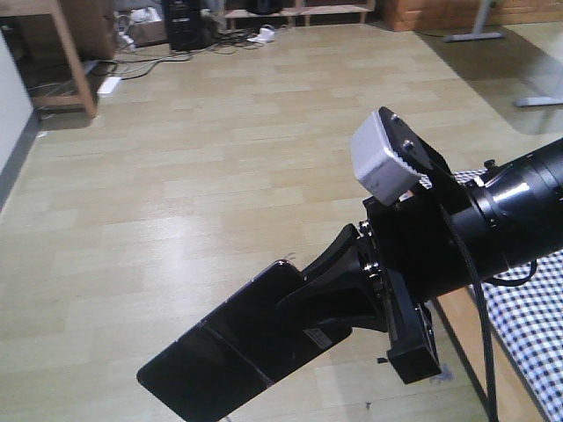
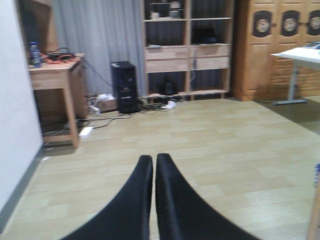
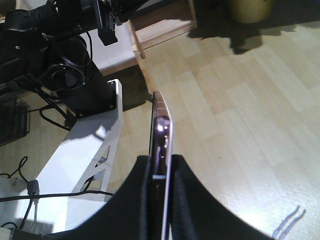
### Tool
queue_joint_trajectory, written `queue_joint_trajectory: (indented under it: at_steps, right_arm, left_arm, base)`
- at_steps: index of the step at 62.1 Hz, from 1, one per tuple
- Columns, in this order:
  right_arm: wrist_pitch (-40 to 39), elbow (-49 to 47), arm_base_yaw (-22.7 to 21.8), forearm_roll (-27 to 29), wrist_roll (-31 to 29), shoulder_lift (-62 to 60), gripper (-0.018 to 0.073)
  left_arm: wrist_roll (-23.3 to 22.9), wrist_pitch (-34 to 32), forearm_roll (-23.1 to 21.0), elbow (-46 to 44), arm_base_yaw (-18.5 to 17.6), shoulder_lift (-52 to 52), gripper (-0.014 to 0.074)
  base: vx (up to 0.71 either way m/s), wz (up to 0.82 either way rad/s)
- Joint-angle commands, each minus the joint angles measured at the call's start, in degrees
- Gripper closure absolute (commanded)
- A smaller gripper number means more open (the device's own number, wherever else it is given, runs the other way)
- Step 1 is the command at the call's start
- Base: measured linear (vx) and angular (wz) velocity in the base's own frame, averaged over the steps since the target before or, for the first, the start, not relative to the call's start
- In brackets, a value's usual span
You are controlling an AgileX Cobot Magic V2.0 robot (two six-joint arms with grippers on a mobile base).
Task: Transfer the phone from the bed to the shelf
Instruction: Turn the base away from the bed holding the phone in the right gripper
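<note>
Right pincer (image 3: pixel 161 165) is clamped on the phone (image 1: pixel 211 369). In the right wrist view I see the slab edge-on between the two black fingers (image 3: pixel 190 200), pinkish edge up, top half sticking out past the tips. In the front view the phone is off the bed (image 1: pixel 537 325), in the air over the light wood floor (image 1: pixel 220 158), just past the bed's left edge. It lies glossy black face up, tilted down to the lower left, seam across the middle, small white sticker (image 1: pixel 318 338) near the gripped end. Only a strip of checked sheet shows at the lower right corner, behind the arm. Left pincer (image 2: pixel 154 159) is closed with nothing in it, fingers nearly touching along their length and aimed across the floor. The shelf (image 2: pixel 187 52) is at the far wall, well apart from both pincers, with a black computer tower (image 2: pixel 125 87) beside its left end and a wooden wardrobe (image 2: pixel 270 45) to its right.
</note>
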Motion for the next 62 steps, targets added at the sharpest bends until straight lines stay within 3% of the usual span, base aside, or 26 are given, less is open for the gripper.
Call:
queue_joint_trajectory:
  at_steps: [1,23,62]
  right_arm:
    - [3.75,-1.52,-0.05,4.70,-0.53,-1.72,0.0561]
    - [3.75,-1.52,-0.05,4.70,-0.53,-1.72,0.0561]
    - [3.75,-1.52,-0.05,4.70,-0.53,-1.92,0.0561]
  left_arm:
    - [-0.50,-4.31,-0.56,-1.43,-0.02,-0.40,0.0595]
    - [-0.50,-4.31,-0.56,-1.43,-0.02,-0.40,0.0595]
    - [-0.50,-4.31,-0.56,-1.43,-0.02,-0.40,0.0595]
  base:
    - [-0.10,0.39]
    - [-0.06,0.23]
    - [0.04,-0.01]
